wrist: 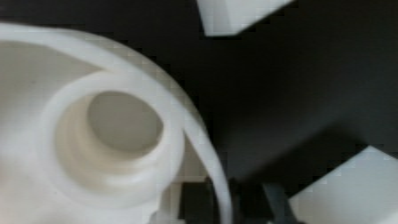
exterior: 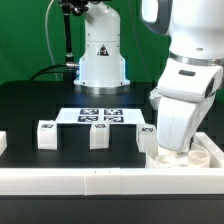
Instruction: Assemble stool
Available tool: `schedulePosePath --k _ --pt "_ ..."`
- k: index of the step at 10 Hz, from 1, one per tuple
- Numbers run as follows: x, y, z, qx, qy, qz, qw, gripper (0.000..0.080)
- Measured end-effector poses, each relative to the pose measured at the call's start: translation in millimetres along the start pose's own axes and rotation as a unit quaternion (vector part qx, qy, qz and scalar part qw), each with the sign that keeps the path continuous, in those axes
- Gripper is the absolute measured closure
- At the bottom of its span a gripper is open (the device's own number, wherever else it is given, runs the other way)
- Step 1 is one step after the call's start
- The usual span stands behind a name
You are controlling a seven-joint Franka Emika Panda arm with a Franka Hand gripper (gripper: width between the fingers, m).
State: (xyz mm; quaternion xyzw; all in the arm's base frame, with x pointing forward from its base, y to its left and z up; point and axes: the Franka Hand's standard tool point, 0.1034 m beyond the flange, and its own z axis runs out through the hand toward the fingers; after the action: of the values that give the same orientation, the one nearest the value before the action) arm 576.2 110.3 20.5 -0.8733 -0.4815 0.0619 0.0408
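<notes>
The round white stool seat (exterior: 203,157) lies at the exterior view's front right, by the border rail. My gripper (exterior: 172,150) is lowered onto it. In the wrist view the seat (wrist: 71,120) fills about the left half of the picture, with a round socket hole (wrist: 111,120). Its thin rim (wrist: 215,195) runs between my two dark fingers (wrist: 196,205), which stand close on either side of it, so my gripper (wrist: 217,208) looks shut on the rim. Three white legs with marker tags (exterior: 47,134), (exterior: 98,135), (exterior: 146,136) stand in a row to the exterior view's left of the seat.
The marker board (exterior: 100,116) lies behind the legs, in front of the arm's base (exterior: 100,60). The long white border rail (exterior: 90,180) runs along the front. Another white piece (exterior: 3,142) sits at the far left edge. A white part (wrist: 240,12) shows beyond the seat in the wrist view.
</notes>
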Motion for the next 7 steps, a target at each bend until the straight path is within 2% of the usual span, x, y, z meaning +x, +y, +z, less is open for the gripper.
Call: schedulePosePath --k 2,3,4,5,6,7 --pt "2.0 -1.7 0.1 0.0 0.0 0.003 1.0 0.0765" --pt "1.6 -1.5 0.2 0.0 0.0 0.003 1.0 0.0694" --pt "1.6 -1.5 0.2 0.0 0.0 0.004 1.0 0.0694" --pt "1.5 -1.5 0.2 0.0 0.0 0.004 1.0 0.0505" --pt "1.5 -1.4 0.2 0.0 0.0 0.004 1.0 0.0369" --pt "0.4 -0.2 -1.0 -0.001 0.0 0.005 1.0 0.0369"
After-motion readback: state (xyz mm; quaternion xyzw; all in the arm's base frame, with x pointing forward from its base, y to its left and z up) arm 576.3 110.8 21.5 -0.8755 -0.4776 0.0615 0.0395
